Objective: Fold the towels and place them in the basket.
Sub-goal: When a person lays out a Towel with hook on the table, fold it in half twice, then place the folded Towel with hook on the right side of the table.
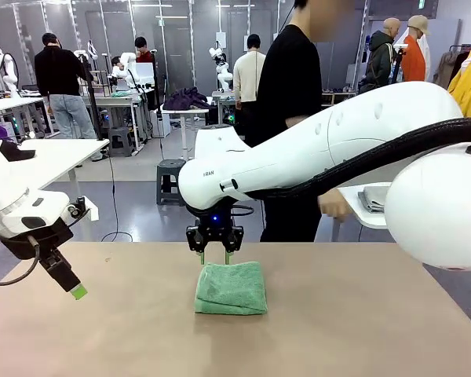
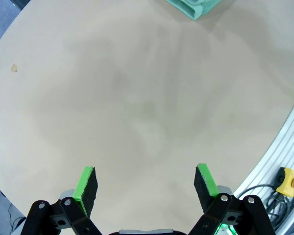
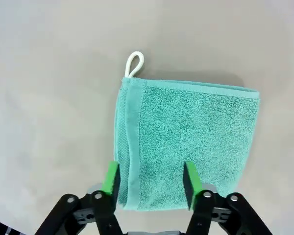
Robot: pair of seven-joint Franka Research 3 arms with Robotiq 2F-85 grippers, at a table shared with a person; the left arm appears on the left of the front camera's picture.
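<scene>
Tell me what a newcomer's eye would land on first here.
The folded mint-green towel lies mid-table, its white loop clear in the right wrist view. Just above its far edge hangs the right gripper, jaws open, on the bulky white right arm sweeping in from the right. The left gripper, also open, hovers over bare table at the left.

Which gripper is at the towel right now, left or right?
The right gripper: its open jaws hang over one edge of the folded green towel. The left gripper, also open, faces bare table, the towel well off from it.
</scene>
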